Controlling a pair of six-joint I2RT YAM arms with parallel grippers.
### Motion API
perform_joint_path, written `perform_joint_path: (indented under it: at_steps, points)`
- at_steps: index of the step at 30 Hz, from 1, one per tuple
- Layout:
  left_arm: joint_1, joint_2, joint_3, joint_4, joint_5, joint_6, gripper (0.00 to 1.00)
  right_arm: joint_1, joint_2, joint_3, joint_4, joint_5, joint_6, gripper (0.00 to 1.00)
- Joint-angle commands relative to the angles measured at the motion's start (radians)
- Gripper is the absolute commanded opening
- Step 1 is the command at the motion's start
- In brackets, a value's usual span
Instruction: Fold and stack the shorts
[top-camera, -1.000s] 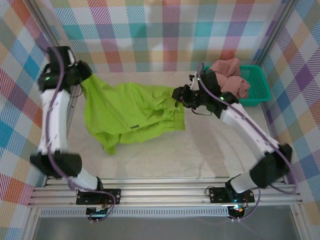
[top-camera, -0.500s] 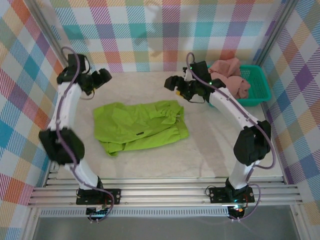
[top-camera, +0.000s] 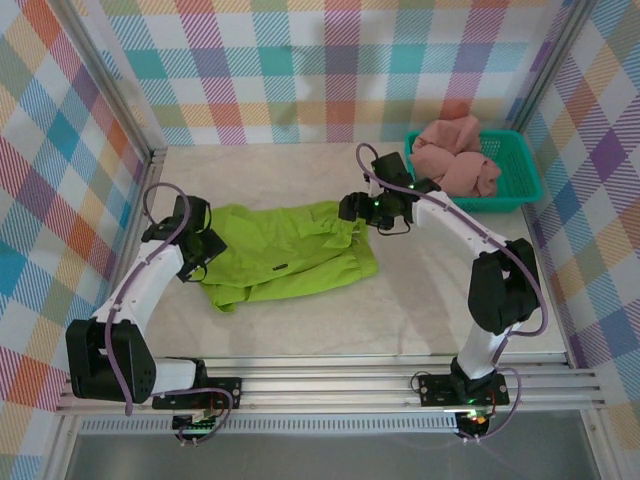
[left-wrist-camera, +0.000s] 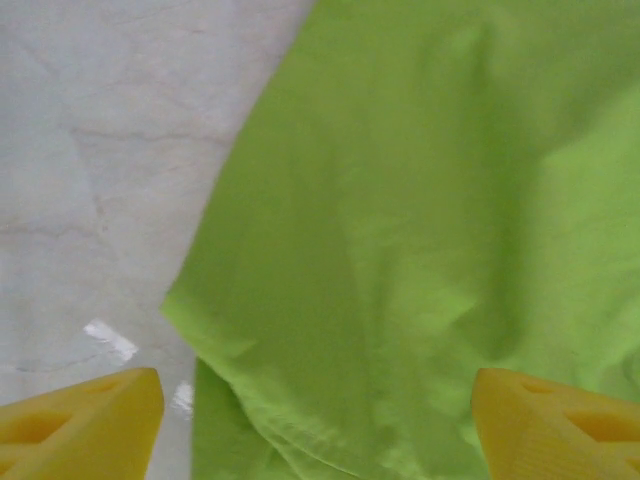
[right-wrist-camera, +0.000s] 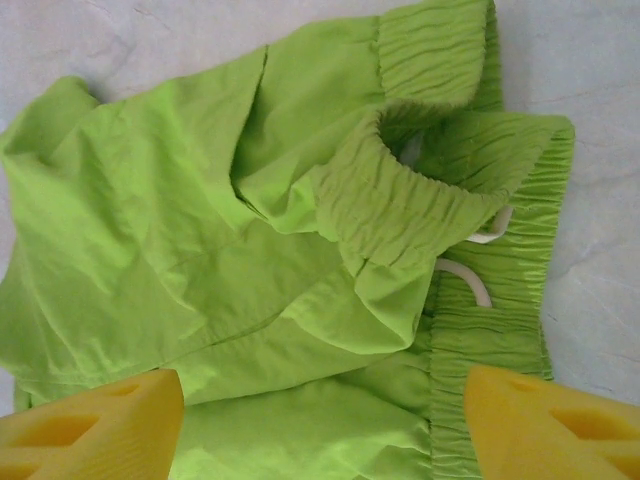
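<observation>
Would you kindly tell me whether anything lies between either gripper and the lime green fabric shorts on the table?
Nothing visible does. The left gripper hangs open directly over the lime green fabric shorts, and the right gripper hangs open over their gathered waistband.

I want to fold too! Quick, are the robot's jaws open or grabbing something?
Left gripper: jaws open, holding nothing, above an edge of the lime green shorts.
Right gripper: jaws open, holding nothing, above their waistband.
</observation>
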Motion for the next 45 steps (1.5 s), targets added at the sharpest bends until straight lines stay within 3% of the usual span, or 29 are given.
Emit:
perform_joint_path:
  at_steps: [1, 6, 14, 19, 25, 32, 45]
  points:
    - [-0.004, 0.004, -0.039, 0.004, -0.091, -0.046, 0.78, 0.0, -0.001, -0.026, 0.005, 0.036, -0.025, 0.73]
    - [-0.003, 0.056, -0.075, 0.075, -0.089, -0.021, 0.69, -0.001, -0.01, -0.047, 0.019, 0.043, -0.029, 0.72]
    - [-0.004, 0.123, -0.105, 0.17, -0.027, -0.023, 0.39, -0.001, -0.002, -0.056, 0.033, 0.052, -0.04, 0.7]
    - [-0.004, 0.139, -0.107, 0.166, -0.043, -0.015, 0.3, -0.002, 0.002, -0.046, 0.039, 0.06, -0.064, 0.7]
    - [-0.002, 0.108, -0.105, 0.154, -0.062, 0.014, 0.0, 0.004, 0.044, 0.021, 0.007, 0.094, -0.173, 0.69]
    - [-0.003, 0.074, -0.085, 0.151, -0.028, 0.017, 0.0, 0.039, 0.145, 0.166, -0.08, 0.206, -0.365, 0.67]
    - [-0.003, 0.062, -0.076, 0.158, 0.016, 0.024, 0.0, 0.038, 0.36, 0.413, -0.193, 0.303, -0.411, 0.54]
